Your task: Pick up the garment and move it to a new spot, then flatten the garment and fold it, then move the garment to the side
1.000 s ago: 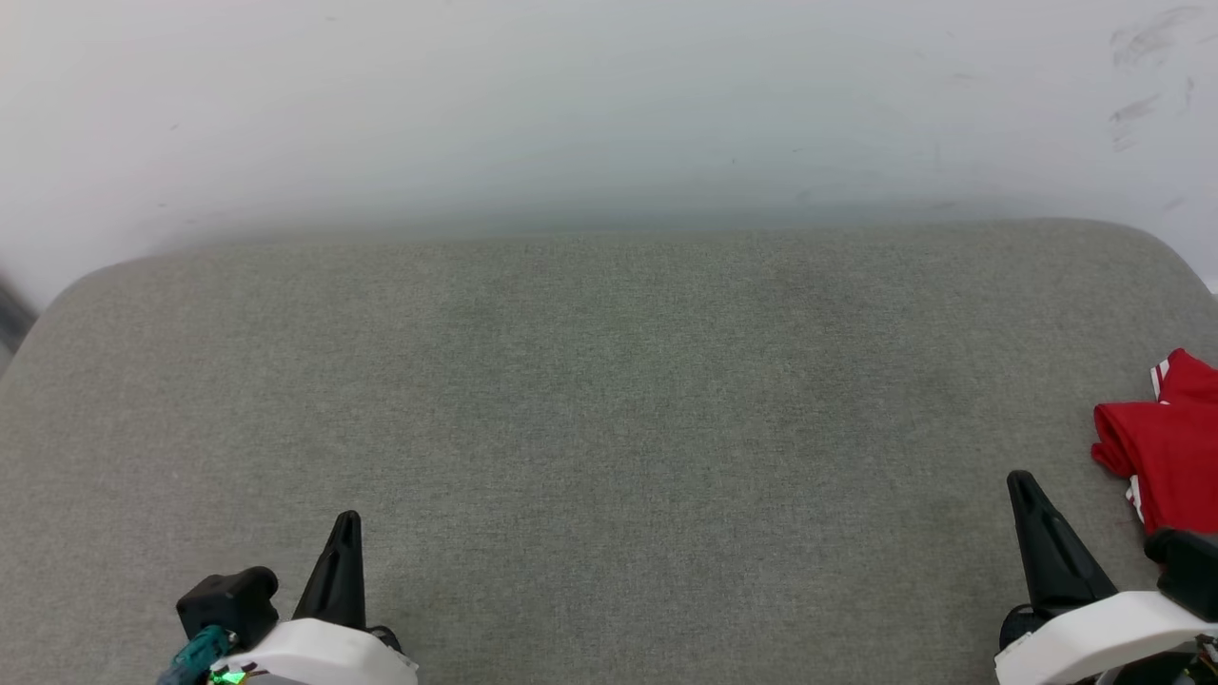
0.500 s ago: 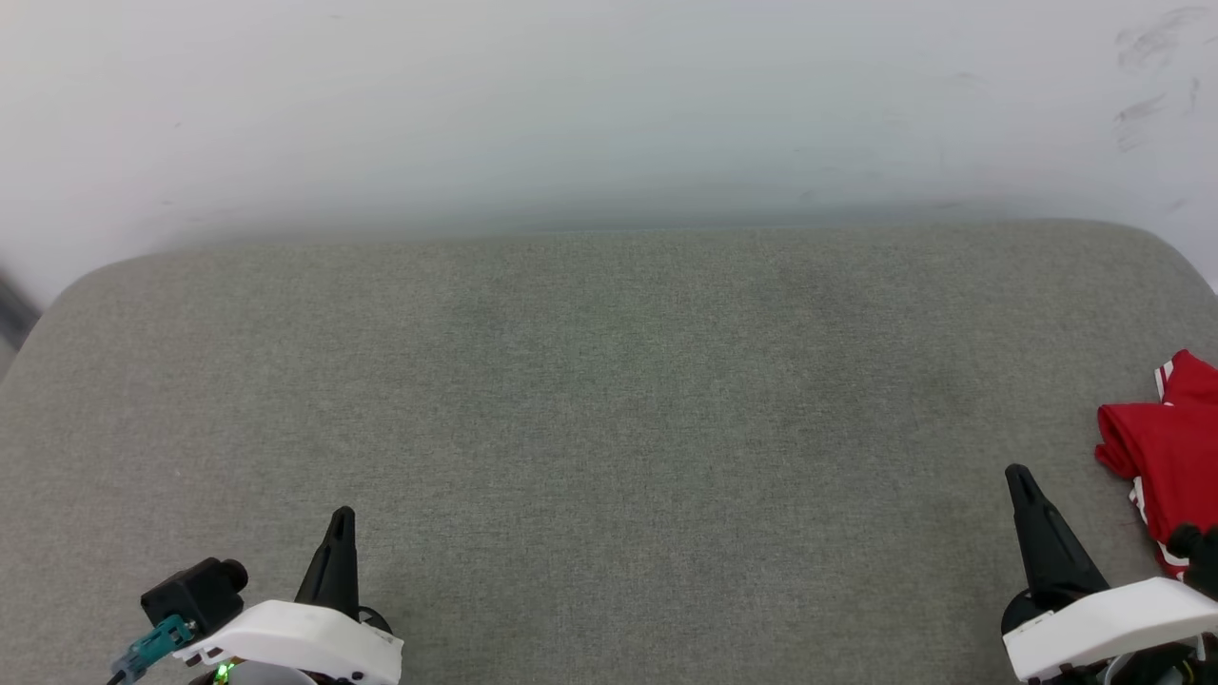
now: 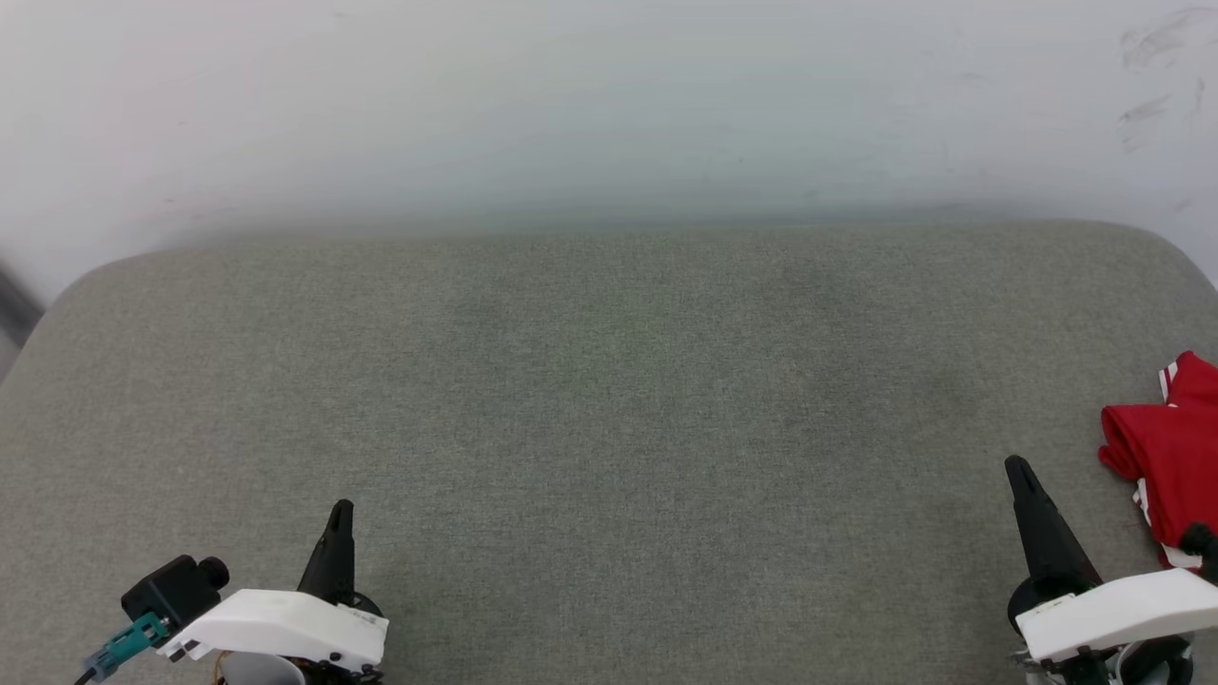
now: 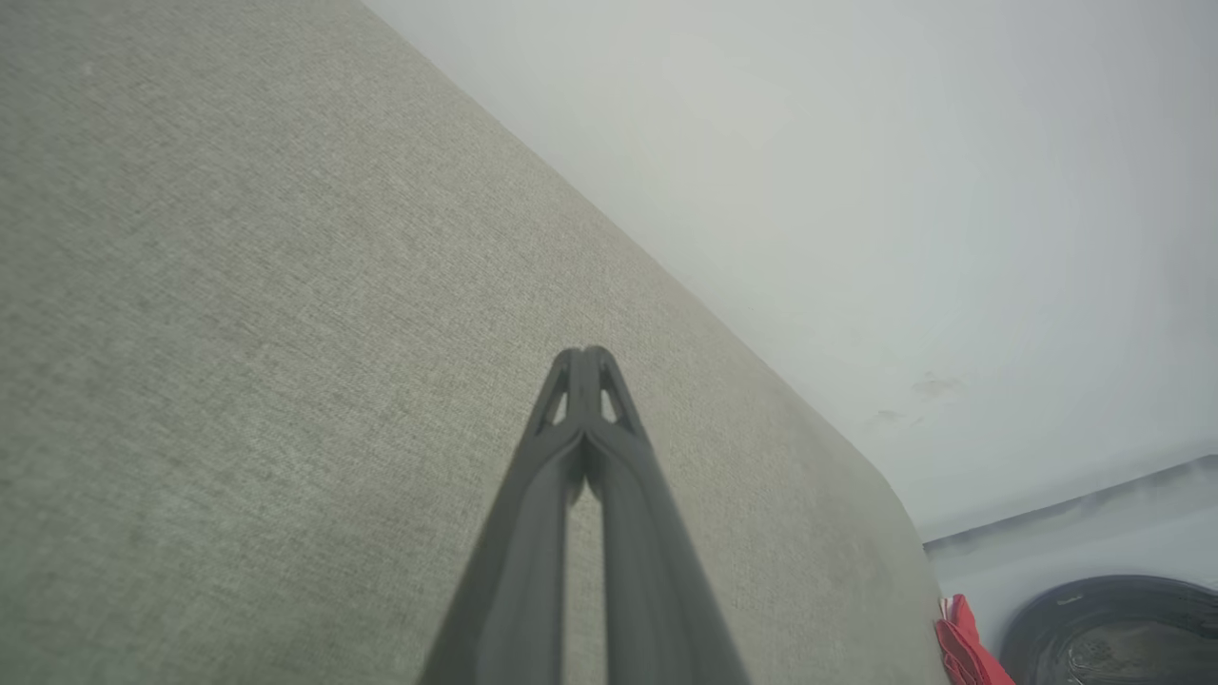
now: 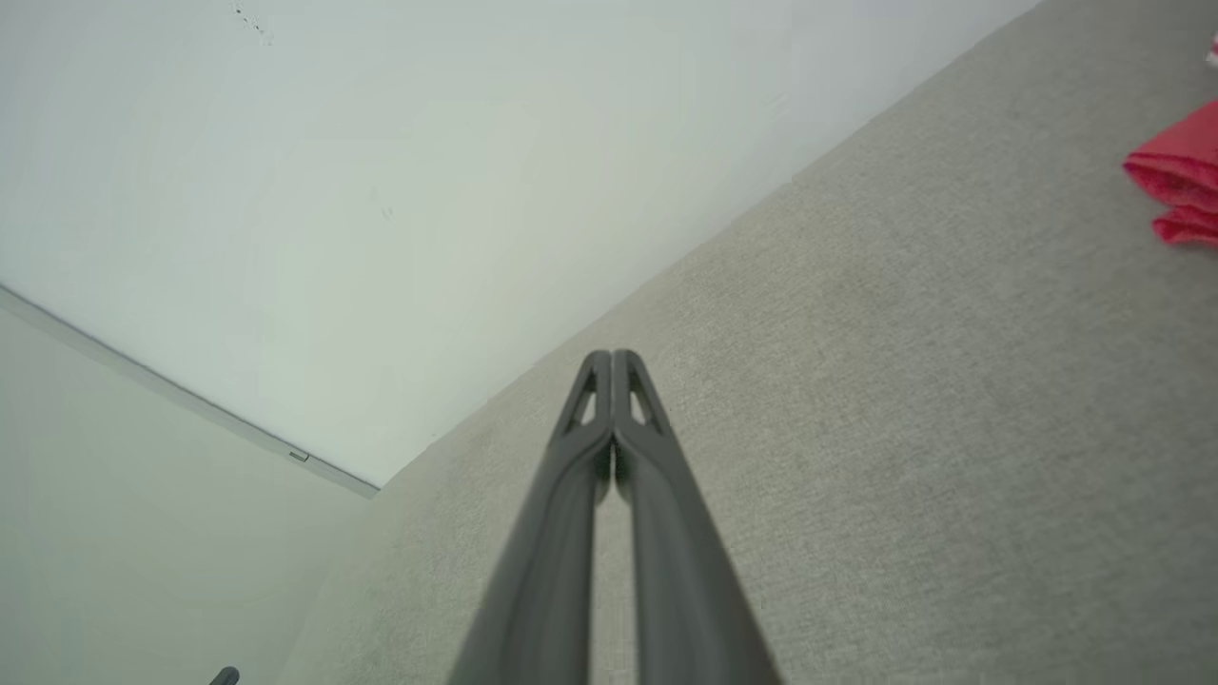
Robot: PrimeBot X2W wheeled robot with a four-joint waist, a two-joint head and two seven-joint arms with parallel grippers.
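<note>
Head view is showing the garment (image 3: 1168, 455) lying folded at the table's (image 3: 609, 381) right edge, just right of the right pincer (image 3: 1018, 466), the nearer one; it and the left pincer (image 3: 341, 508) are hovering with fingers pressed together, empty.

The left claw (image 3: 340, 512) and the right claw (image 3: 1017, 466) point forward, each closed tight.

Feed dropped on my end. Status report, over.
Left claw shut, empty. Right claw shut, empty. Garment lies at grey cushion's right edge, not held. Nothing between right claw and garment.
</note>
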